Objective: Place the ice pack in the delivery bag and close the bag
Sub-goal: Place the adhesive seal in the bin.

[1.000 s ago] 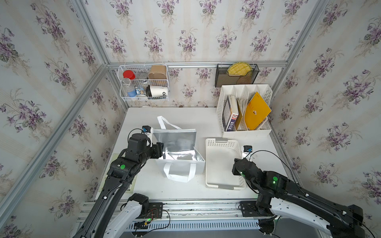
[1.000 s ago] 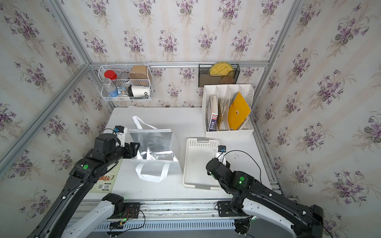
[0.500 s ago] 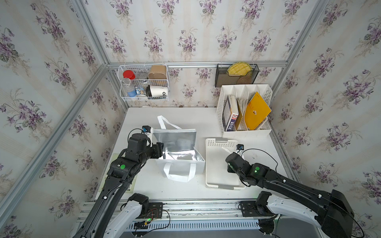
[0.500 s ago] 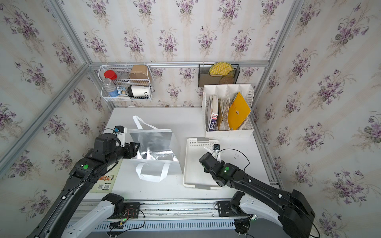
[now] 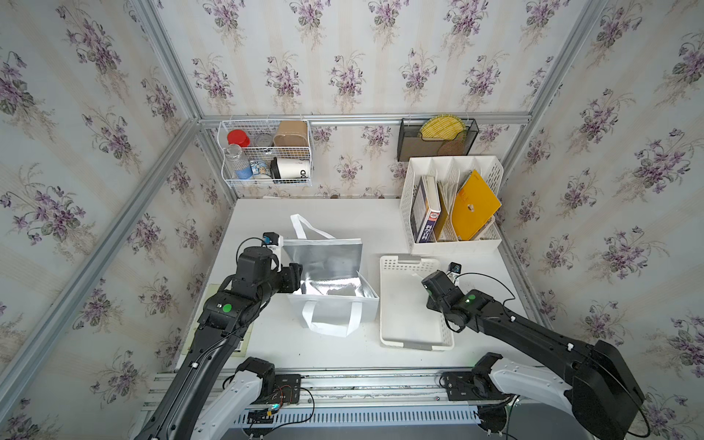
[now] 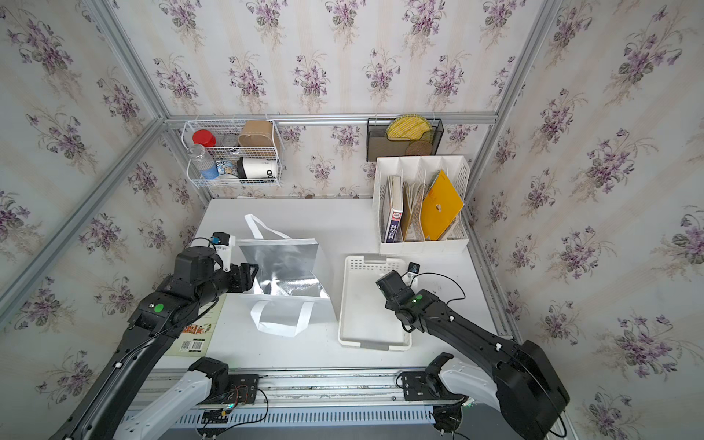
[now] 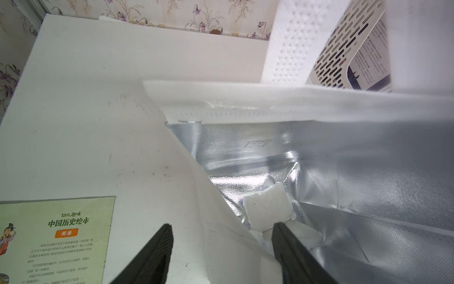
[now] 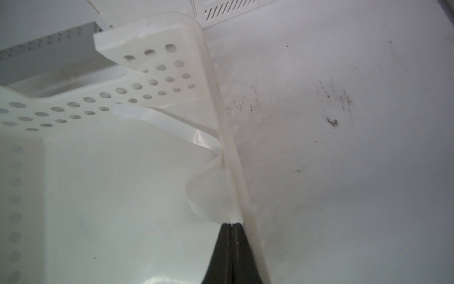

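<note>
Risk now is the exit: soft whitish ice pack lies deep inside the tall white foil-lined delivery bag, left of centre in both top views. Left jaws, wide, straddle its wall; dragging out could topple it. Right jaws, closed, hover at the rim of the white perforated tray.

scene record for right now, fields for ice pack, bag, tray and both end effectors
delivery bag: upright, mouth open, foil lining showing
ice pack: lying on the bag's floor, not gripped
left end effector: open, astride the bag's side wall
right end effector: shut, holding a white strip, at the rim of the perforated tray
task: ice pack already in the bag
</note>
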Robot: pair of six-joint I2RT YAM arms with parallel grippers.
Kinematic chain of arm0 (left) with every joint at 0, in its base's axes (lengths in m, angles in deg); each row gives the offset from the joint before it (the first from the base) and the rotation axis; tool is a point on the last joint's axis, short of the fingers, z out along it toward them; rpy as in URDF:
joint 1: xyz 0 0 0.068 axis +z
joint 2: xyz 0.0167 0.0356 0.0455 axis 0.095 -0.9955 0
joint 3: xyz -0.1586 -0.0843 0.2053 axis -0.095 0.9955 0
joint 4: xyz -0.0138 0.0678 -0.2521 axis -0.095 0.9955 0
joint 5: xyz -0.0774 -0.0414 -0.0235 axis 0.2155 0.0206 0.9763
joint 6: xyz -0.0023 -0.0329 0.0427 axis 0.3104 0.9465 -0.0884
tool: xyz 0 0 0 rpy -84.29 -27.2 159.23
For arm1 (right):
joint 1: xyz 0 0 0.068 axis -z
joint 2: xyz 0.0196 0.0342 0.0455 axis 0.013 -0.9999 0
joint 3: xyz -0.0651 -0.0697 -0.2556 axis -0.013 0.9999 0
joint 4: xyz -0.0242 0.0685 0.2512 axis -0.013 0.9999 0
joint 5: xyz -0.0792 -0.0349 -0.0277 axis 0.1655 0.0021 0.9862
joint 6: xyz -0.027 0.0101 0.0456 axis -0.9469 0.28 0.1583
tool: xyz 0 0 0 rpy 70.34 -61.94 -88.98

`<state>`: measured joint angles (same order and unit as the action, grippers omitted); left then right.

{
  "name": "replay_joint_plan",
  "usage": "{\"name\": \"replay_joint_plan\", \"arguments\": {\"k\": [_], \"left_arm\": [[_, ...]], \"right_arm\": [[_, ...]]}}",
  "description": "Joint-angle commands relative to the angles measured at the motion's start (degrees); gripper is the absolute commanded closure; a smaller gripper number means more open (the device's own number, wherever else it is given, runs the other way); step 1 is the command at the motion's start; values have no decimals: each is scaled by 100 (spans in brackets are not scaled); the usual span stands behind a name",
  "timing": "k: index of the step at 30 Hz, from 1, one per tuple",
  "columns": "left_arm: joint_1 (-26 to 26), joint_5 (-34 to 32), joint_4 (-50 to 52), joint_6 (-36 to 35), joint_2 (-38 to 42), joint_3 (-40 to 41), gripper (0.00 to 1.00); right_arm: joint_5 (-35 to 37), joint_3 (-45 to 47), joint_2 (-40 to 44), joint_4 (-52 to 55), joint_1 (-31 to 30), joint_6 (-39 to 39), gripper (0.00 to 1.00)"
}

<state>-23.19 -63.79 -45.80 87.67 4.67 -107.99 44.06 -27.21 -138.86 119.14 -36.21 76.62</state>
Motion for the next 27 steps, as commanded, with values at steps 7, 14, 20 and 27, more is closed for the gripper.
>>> {"name": "replay_joint_plan", "arguments": {"k": [7,14,20,27], "left_arm": [[-2,-51,-19,-62,13,-56,32],[-1,-42,-14,-63,16,-52,32],[-2,-42,-14,-70,40,-51,32],[-4,-2,-21,-62,58,-60,32]], "right_arm": [[9,61,148,-154,529,-319,97],[-35,-103,226,-139,847,-575,93],[-561,-165,474,-36,847,-646,71],[-656,-280,1052,373,847,-478,30]]}}
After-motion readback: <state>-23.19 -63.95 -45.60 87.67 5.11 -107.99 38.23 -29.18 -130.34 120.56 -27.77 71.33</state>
